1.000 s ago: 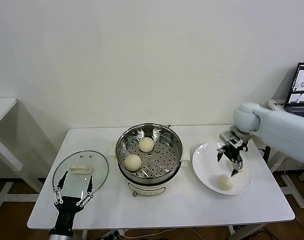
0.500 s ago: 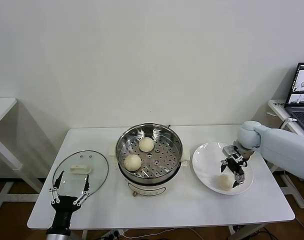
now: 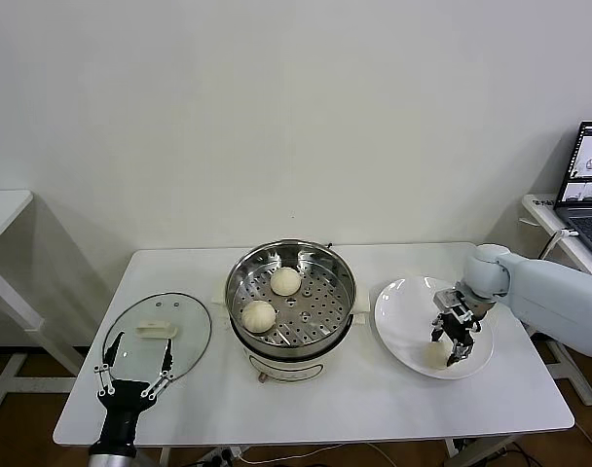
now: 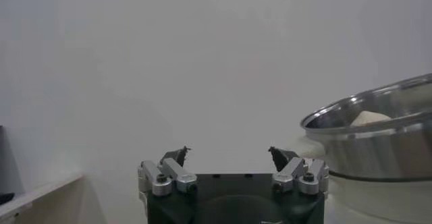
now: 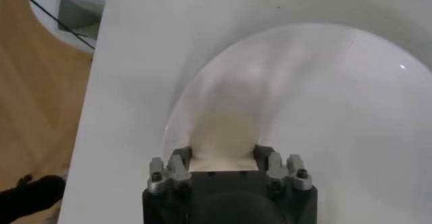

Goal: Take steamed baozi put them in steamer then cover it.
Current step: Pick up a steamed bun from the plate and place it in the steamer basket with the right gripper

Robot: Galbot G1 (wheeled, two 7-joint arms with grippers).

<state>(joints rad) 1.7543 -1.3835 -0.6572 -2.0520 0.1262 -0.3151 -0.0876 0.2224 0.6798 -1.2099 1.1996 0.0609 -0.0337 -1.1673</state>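
Right gripper (image 3: 448,343) closing on a baozi (image 3: 435,354) — down on the plate (image 3: 398,316)

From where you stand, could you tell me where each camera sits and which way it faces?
Head view: high on the robot, facing forward and down at the table, steamer, lid and plate; both arms show.
Left wrist view: low by the table's near left, facing the wall; left gripper open.
Right wrist view: above the plate, facing down; right gripper closing on a baozi.
Shared: head and left wrist views both show the steamer.
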